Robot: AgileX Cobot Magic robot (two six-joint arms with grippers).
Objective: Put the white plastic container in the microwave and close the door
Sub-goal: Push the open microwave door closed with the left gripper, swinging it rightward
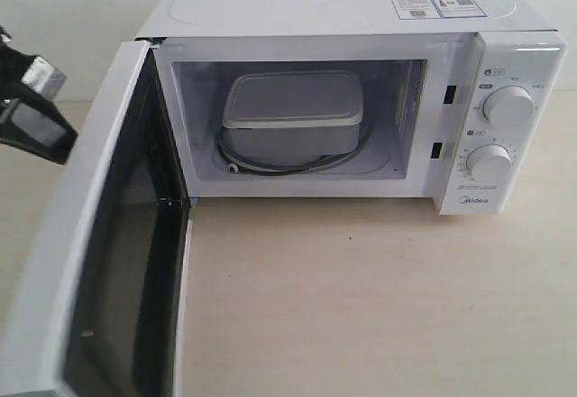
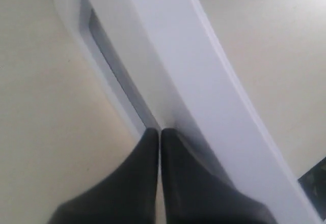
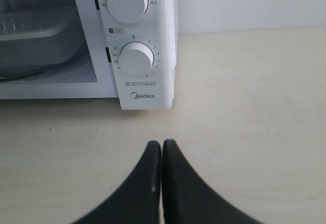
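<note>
While the translucent white plastic container (image 1: 293, 108) sits in the boxy white microwave (image 1: 343, 9), we see left gripper (image 2: 159, 131) and right gripper (image 3: 161, 142) closed, empty.

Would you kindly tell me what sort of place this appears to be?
Likely a lab mock-up of a kitchen counter: a Midea microwave, its door open, the white plastic container inside, on a beige table.

A pale beige tabletop (image 1: 361, 307) with a faint wood-like grain and a few tiny dark specks meets a plain white wall (image 3: 254, 5) behind, under soft, even light.
</note>
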